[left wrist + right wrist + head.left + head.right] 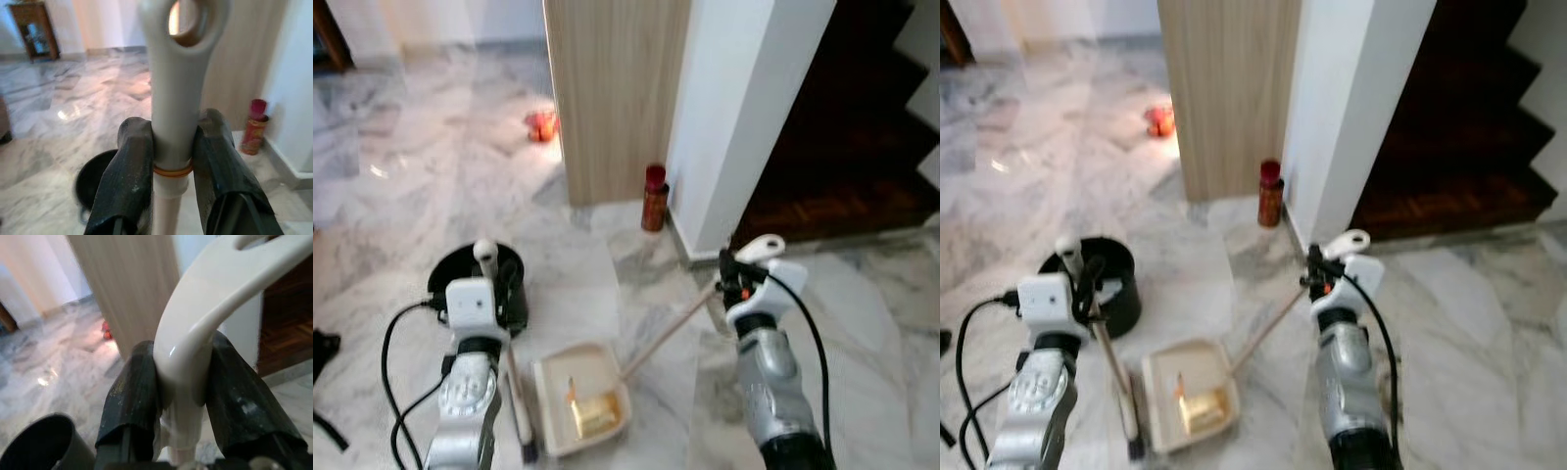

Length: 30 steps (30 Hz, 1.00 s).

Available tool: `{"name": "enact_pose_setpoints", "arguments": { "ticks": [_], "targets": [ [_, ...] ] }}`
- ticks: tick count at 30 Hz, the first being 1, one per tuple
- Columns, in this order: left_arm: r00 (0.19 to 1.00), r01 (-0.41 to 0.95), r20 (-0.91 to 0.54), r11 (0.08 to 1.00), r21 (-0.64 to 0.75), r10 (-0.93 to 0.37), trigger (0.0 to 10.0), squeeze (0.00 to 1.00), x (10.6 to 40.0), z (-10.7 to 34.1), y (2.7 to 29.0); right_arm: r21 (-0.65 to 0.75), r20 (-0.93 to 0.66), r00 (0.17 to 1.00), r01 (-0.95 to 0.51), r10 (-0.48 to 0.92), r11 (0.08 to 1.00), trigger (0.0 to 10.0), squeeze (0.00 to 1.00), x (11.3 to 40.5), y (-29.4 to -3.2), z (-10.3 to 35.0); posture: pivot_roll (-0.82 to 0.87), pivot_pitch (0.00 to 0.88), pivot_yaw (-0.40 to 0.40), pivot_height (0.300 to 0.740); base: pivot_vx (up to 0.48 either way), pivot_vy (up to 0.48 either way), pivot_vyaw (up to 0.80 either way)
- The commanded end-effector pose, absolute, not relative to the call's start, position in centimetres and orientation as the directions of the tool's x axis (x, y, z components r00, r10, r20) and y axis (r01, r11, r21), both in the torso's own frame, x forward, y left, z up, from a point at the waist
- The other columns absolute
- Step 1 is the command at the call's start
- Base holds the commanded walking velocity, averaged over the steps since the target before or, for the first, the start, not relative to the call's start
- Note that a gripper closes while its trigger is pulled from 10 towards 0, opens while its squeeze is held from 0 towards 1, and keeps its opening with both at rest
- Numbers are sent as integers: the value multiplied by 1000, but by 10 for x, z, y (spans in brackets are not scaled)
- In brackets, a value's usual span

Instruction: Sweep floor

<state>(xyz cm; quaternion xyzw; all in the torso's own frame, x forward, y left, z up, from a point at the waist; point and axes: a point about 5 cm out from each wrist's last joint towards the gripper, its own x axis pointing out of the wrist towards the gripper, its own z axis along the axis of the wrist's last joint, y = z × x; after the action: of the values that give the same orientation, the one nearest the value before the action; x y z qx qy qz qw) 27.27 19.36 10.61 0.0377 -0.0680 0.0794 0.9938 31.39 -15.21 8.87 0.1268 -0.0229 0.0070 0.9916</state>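
My left gripper (171,161) is shut on the white broom handle (172,93), just below its looped end. The broom's stick (516,392) runs down to the floor beside a cream dustpan (558,377). Yellow debris (595,413) and an orange scrap lie in the pan. My right gripper (181,396) is shut on the curved top of the dustpan's long handle (671,333), which slants from the pan up to my right wrist (736,274). The pan rests flat on the marble floor between my two arms.
A round black bin (450,269) stands behind my left wrist. A red canister (654,198) stands at the foot of a wooden panel (617,98) and a white pillar (734,117). Dark stairs (842,147) rise at the right. An orange object (541,125) lies farther back.
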Motion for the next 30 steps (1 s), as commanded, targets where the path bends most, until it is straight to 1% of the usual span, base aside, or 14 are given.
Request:
{"name": "enact_pose_setpoints", "arguments": {
  "ticks": [1, 30],
  "targets": [
    [972, -172, 171, 983, 60, 160, 10000, 0, 273, 113, 196, 266, 101, 994, -53, 27, 963, 10000, 0, 318, -145, 102, 107, 89, -38, 740, 0, 360, 0],
    [972, -175, 170, 983, 62, 163, 10000, 0, 273, 114, 197, 269, 100, 995, -58, 32, 961, 10000, 0, 318, -144, 102, 112, 104, -37, 740, 0, 357, 0]
  ]
}}
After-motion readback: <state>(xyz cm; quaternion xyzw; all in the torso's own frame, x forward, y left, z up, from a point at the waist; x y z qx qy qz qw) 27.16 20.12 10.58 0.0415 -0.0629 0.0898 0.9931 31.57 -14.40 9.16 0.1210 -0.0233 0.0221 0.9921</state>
